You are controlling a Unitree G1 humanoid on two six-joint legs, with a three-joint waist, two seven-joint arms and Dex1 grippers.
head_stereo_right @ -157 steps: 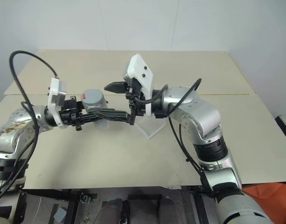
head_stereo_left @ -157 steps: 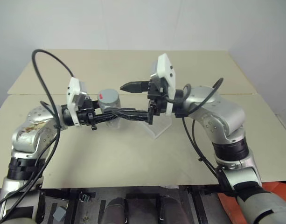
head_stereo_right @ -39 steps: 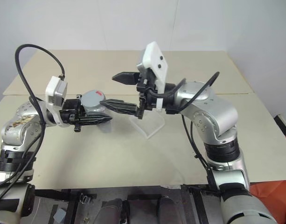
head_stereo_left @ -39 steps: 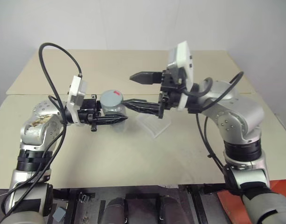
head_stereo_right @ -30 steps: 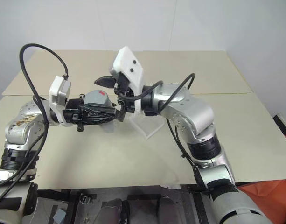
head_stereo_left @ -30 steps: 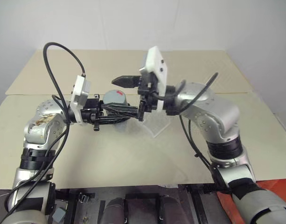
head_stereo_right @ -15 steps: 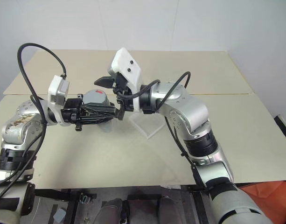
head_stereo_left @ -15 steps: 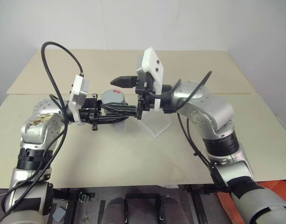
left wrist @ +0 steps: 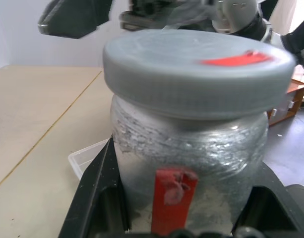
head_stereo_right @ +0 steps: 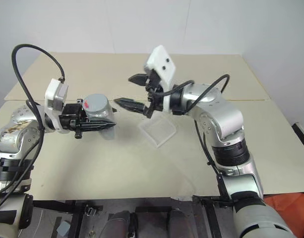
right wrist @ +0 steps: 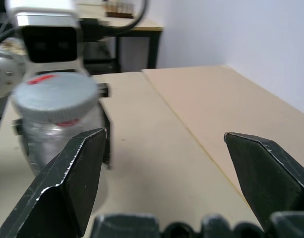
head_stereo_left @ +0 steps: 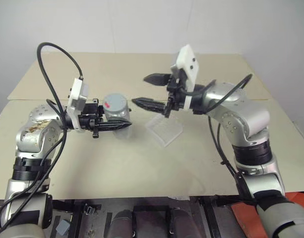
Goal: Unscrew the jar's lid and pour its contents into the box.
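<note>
Both arms are showing silver-grey metal housings with black joint rings. A white rectangular camera module is sitting on each wrist — black cables are looping from them. Each gripper, the left gripper [head_stereo_left: 123, 125] and the right gripper [head_stereo_left: 146, 90], is carrying two tapered black fingers.

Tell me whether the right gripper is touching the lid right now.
Apart. In the left eye view the right gripper hangs open to the side of the lid, with bare table showing between them; the left gripper holds the jar.

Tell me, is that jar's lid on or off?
On. The grey lid sits atop the jar, covering its mouth; whether it is loosened, I cannot tell.
</note>
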